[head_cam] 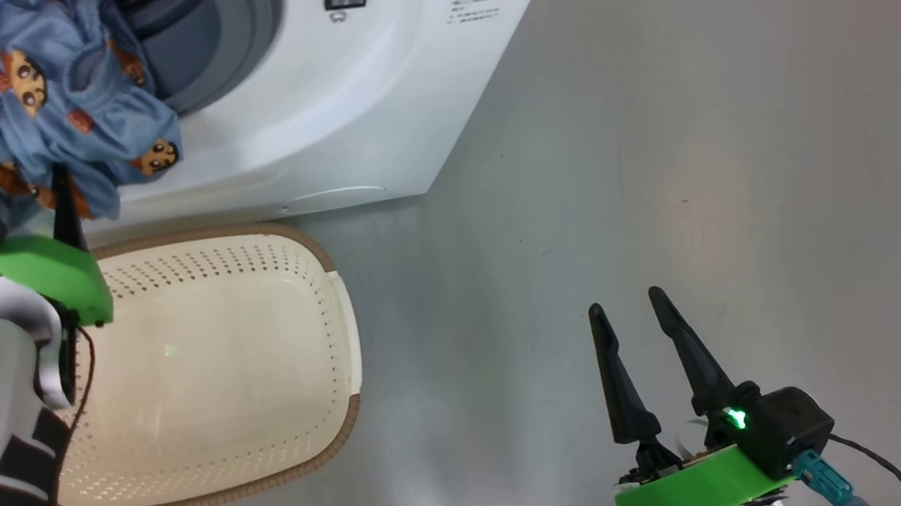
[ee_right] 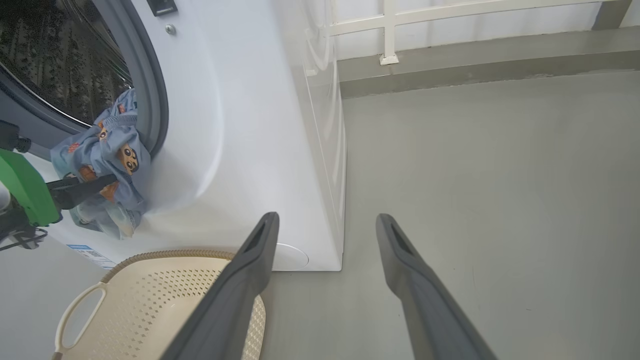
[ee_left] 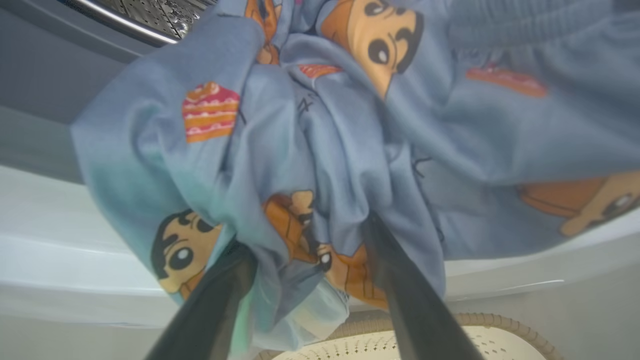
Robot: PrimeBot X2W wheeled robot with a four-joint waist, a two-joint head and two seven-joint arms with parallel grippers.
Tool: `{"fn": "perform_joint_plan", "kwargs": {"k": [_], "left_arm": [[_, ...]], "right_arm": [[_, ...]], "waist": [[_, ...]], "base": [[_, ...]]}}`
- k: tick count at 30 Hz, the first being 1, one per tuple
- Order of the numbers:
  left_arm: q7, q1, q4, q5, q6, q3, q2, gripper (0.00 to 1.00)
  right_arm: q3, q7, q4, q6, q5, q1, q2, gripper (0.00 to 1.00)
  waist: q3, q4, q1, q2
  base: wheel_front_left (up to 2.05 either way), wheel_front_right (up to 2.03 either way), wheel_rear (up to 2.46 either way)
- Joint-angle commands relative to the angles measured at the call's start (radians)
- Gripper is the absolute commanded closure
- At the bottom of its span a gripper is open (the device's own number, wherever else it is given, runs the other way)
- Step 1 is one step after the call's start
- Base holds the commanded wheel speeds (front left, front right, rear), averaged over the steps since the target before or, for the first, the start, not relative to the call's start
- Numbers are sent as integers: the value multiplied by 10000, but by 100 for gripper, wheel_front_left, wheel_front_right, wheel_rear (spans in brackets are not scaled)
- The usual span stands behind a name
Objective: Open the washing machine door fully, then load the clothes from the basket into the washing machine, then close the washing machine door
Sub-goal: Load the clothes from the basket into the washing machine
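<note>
The light blue printed clothes hang over the lower lip of the washing machine opening, partly inside the drum. My left gripper stands open, its fingers spread wide, with the clothes bunched between and over the tips. The right wrist view shows one left finger poking into the bundle. The cream basket sits on the floor below the opening, nothing in it. Far to the right my right gripper hangs open over bare floor. The washing machine door is out of view.
Grey gasket rings the opening. Grey concrete floor stretches right of the machine. A low wall and white railing stand beyond the machine's side. The basket handle faces my right wrist camera.
</note>
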State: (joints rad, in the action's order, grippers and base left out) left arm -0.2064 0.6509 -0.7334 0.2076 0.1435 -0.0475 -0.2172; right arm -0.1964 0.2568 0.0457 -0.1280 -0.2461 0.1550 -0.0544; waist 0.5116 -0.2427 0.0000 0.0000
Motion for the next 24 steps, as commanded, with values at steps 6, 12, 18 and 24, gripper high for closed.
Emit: {"fn": "perform_joint_plan", "kwargs": {"k": [6, 12, 18, 24], "left_arm": [[-407, 906, -668, -100, 19, 209, -486, 0], [-528, 1128, -877, 37, -108, 234, -295, 100], [-450, 726, -618, 529, -654, 303, 29, 100], [684, 425, 877, 808, -1420, -52, 88, 100]], "right_arm": [[-351, 49, -173, -27, -8, 103, 35, 0], [-264, 49, -164, -27, 15, 86, 37, 0], [-182, 49, -151, -27, -25, -24, 39, 0], [-182, 49, -141, -27, -34, -107, 40, 0]], "waist": [[116, -147, 0, 0], [113, -105, 0, 0], [-98, 79, 0, 0], [-296, 269, 0, 0]], "base": [[0, 0, 0], [0, 0, 0], [0, 0, 0], [0, 0, 0]]}}
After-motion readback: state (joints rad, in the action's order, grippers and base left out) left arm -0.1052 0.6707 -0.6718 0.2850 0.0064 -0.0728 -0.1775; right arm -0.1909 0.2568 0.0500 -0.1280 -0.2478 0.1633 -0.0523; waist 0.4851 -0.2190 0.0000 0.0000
